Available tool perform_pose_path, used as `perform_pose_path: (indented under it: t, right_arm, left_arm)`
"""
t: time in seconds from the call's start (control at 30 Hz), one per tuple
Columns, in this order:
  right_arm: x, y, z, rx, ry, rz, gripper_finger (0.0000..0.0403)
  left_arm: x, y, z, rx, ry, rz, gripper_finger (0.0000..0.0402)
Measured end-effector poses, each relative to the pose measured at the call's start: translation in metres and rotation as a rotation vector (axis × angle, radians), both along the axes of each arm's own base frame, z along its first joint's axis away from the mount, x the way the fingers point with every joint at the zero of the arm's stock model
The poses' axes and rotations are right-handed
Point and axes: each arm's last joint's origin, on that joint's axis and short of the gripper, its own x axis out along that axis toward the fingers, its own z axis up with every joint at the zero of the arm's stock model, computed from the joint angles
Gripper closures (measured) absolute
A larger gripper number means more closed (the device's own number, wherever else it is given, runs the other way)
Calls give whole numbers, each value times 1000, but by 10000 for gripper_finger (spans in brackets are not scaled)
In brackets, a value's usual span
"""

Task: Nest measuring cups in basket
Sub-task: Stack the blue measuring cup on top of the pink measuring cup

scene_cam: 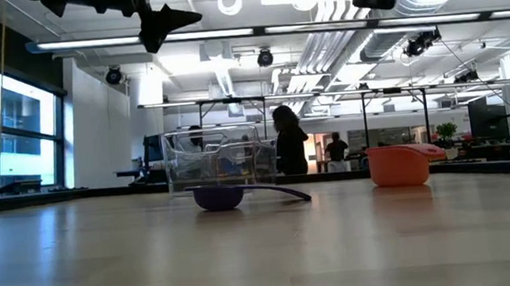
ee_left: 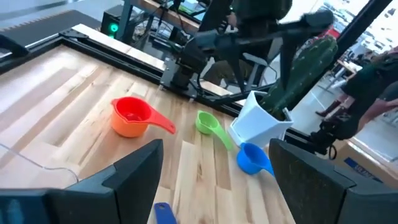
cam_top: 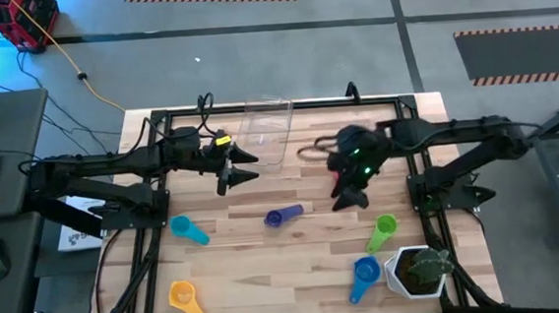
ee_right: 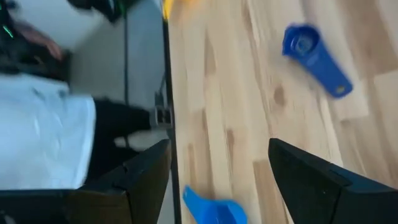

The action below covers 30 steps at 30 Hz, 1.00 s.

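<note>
One cup hidden under right gripper (cam_top: 345, 183); basket (cam_top: 264, 130) faint.

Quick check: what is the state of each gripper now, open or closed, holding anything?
Left gripper: open, holding nothing.
Right gripper: open, holding nothing.

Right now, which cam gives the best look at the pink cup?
Left wrist view: the pink cup sits unobstructed, bowl and handle clear. Low view shows only its side. In the high view the right gripper hides it; the right wrist view misses it.
</note>
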Motion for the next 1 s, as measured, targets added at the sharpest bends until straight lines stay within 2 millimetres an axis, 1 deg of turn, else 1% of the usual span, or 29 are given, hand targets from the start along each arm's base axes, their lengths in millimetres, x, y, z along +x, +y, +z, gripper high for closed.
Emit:
perform_pose_path:
  t: [0.13,0.2,0.33,0.5,0.6,0.7,0.77,0.83,1.0]
  right_arm:
    - [17,21,-7,-50,102,96,141]
    - [25,37,-15,-68,137,177,141]
    - [37,73,-35,-80,150,393,141]
    - [43,121,-73,-82,228,613,141]
    - [44,148,-95,-90,210,765,141]
    - [46,170,-116,-92,191,875,141]
    - [48,179,-129,-100,193,913,141]
    - [50,183,-141,-107,211,935,141]
    - [53,187,-163,-129,230,986,141]
  left_arm:
    - [0,0,0,13,-1,-3,117]
    - [0,0,0,22,-2,-7,117]
    - [0,0,0,38,-3,-14,117]
    - [0,0,0,46,-4,-16,117]
    - [0,0,0,77,-6,-23,117]
    - [0,0,0,95,-7,-27,117]
    - [0,0,0,96,-7,-28,117]
    - [0,0,0,96,-7,-27,117]
    - [0,0,0,89,-5,-26,117]
